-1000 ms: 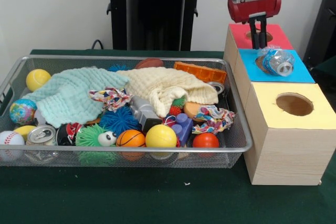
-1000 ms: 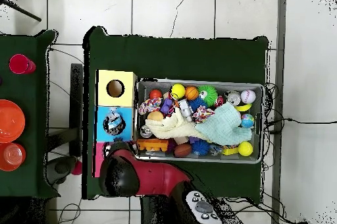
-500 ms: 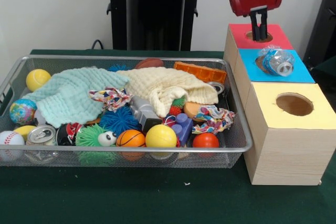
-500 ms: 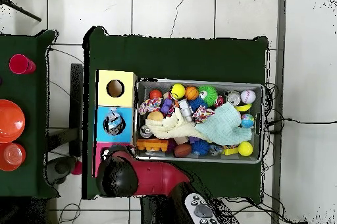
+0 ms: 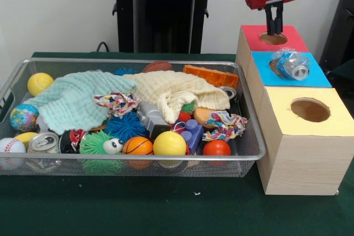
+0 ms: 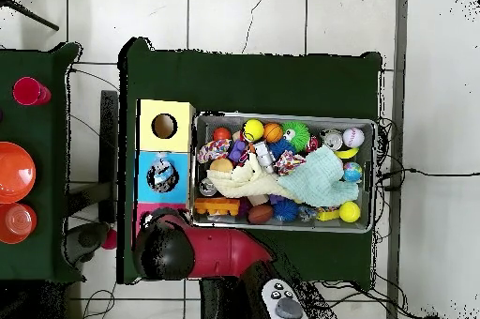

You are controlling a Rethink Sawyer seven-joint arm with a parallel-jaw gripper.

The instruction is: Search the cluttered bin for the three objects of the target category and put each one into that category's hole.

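Note:
A crushed clear plastic bottle (image 5: 291, 63) lies on its side on the blue box (image 5: 315, 77), over that box's hole; in the overhead view the bottle (image 6: 162, 177) covers the blue box (image 6: 145, 189) hole. My gripper (image 5: 274, 29) hangs above the hole of the red box (image 5: 293, 40), behind the bottle and apart from it. Its two dark fingers are shut with nothing between them. In the overhead view the arm (image 6: 167, 254) hides the gripper. The wire bin (image 5: 133, 61) holds a silver can (image 5: 43, 141) at its front left.
The bin is packed with balls, spiky toys, blocks, rope toys and two cloths (image 5: 77, 100). A yellow box (image 5: 310, 131) with an open hole stands nearest the camera. Red cups and plates (image 6: 14, 173) sit on a side table in the overhead view.
My gripper has risen a little and moved back slightly. The bottle has stayed on the blue box.

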